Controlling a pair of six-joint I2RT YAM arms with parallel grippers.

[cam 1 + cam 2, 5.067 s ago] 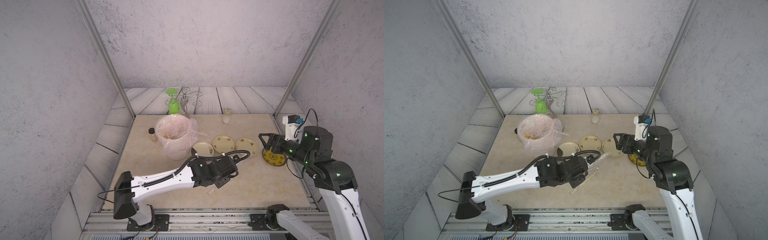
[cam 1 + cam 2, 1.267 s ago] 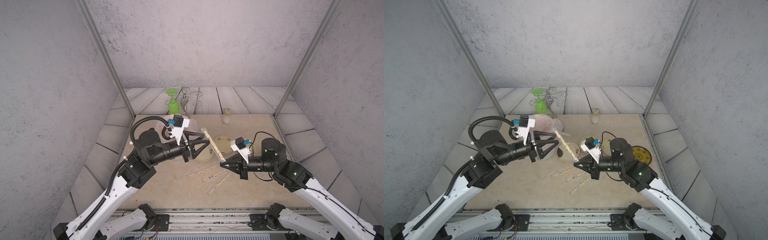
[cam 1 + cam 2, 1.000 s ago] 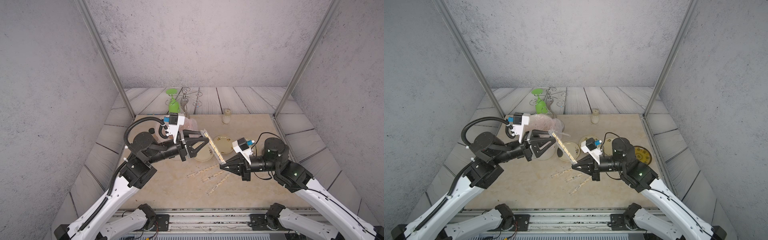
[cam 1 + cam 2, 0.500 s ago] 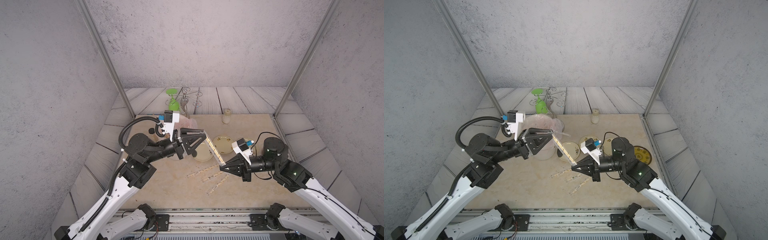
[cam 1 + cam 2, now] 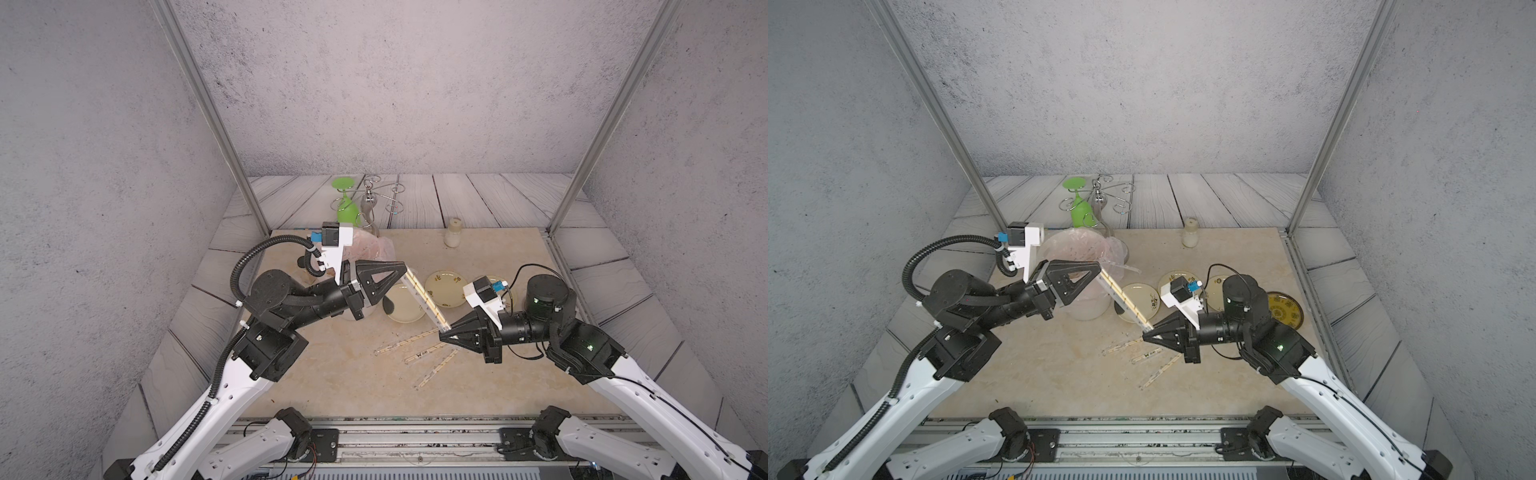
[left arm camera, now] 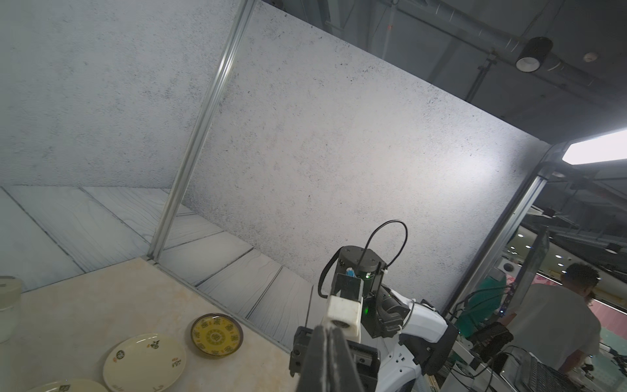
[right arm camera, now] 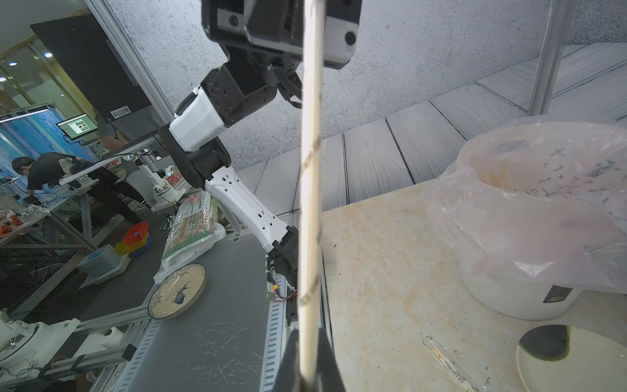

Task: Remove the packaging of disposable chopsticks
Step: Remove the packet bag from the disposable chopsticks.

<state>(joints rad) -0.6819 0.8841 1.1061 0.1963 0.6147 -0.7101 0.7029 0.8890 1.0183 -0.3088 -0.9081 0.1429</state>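
A pair of disposable chopsticks (image 5: 428,301) (image 5: 1125,300), still in its packaging, a clear printed sleeve (image 7: 310,169), slants in the air above the table. My left gripper (image 5: 405,269) (image 5: 1099,269) is shut on the upper end of the packaging. In the left wrist view only a thin pale edge shows between the closed left gripper (image 6: 328,332) fingers. My right gripper (image 5: 444,333) (image 5: 1146,333) (image 7: 308,342) is shut on the lower end. Three more wrapped pairs (image 5: 405,340) (image 5: 1146,355) lie on the table below.
A white bin with a pinkish liner bag (image 5: 1079,249) (image 7: 543,203) stands behind the left gripper. Three cream plates (image 5: 403,309) (image 5: 444,289) lie mid-table, with a dark yellow plate (image 5: 1285,311) at the right. A small jar (image 5: 453,232) and a green glass (image 5: 347,208) on a wire rack stand at the back.
My left gripper, open around the sleeve's upper end a second ago, has shut on it, and the left arm drew back slightly. The right gripper kept its hold.
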